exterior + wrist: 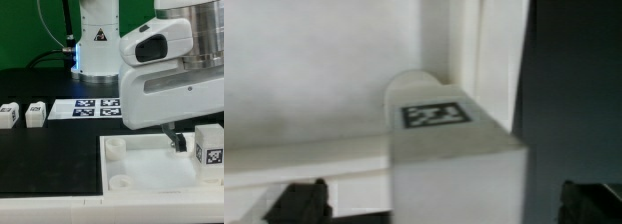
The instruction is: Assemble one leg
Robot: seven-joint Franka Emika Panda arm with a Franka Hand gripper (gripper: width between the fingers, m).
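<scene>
Hand (441,202), spread open, straddles the leg (452,150) standing upright at a corner of the white tray (313,90).

The white leg (455,170) bears a black-and-white square tag; the tray (150,170) is white, the table (50,155) black.

To the exterior view's left of the white tray piece (150,162), the black table (50,160) lay bare; beyond that stretch stood two small blocks (36,113) and the marker board (95,106). The leg (210,143) blocked the tray piece's right edge.
</scene>
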